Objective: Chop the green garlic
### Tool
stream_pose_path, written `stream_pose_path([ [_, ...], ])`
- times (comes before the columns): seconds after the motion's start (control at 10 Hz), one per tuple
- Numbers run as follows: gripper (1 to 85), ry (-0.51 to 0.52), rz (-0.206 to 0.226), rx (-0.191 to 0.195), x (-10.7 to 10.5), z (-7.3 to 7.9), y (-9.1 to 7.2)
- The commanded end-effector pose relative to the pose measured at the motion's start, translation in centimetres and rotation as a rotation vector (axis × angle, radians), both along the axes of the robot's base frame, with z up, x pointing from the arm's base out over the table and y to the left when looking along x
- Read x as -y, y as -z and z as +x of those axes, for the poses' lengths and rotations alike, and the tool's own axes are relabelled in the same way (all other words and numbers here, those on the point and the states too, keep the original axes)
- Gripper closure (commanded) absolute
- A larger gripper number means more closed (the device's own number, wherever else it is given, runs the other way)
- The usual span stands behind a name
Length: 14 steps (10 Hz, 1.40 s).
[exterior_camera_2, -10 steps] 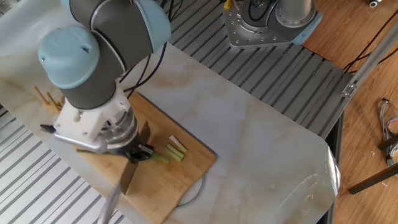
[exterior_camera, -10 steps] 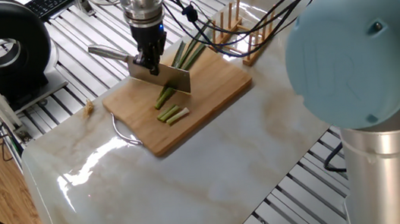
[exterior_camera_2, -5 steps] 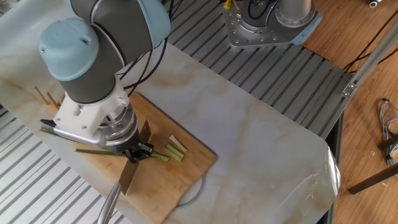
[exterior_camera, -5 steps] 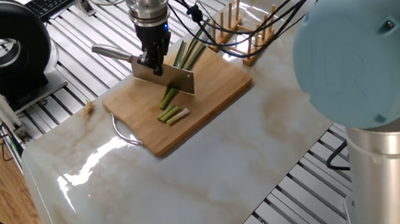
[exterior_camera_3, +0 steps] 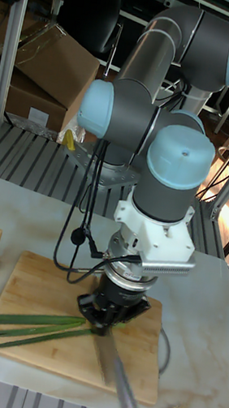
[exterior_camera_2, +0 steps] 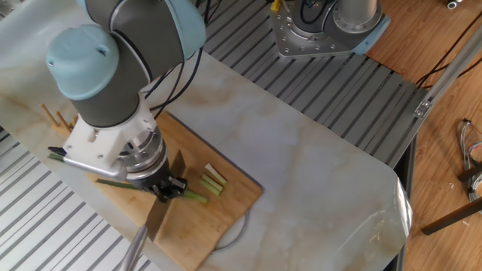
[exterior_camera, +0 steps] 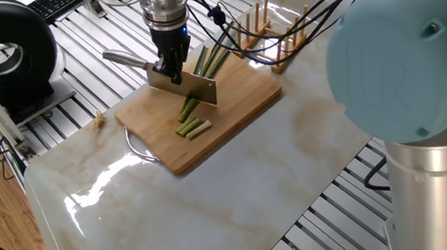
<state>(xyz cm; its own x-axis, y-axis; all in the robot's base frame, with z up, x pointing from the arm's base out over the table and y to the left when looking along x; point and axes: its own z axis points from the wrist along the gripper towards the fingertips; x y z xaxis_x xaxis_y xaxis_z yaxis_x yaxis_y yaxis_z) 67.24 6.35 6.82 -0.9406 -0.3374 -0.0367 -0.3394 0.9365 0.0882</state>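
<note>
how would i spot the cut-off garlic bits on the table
Find the wooden cutting board on the marble table. Just clear of the knife blade, on its near side, lie two short green garlic pieces side by side, unlike the long uncut stalks behind the blade.

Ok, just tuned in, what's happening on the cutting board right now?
The gripper is shut on a knife, holding its blade across the green garlic on the wooden cutting board. A few short cut pieces already lie on the board beside the blade, while the long leafy part stretches toward the peg rack. Most of the stalk is not yet chopped.
</note>
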Motion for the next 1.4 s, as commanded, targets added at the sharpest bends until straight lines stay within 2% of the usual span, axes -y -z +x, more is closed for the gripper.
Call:
stream_pose_path([
  [0.0,84.3,0.013,0.031,0.029,-1.1,1.4,-0.9],
  [0.4,84.3,0.026,0.027,0.043,-1.9,2.0,0.0],
  [1.3,84.3,0.022,0.002,0.032,-0.5,1.5,-0.7],
])
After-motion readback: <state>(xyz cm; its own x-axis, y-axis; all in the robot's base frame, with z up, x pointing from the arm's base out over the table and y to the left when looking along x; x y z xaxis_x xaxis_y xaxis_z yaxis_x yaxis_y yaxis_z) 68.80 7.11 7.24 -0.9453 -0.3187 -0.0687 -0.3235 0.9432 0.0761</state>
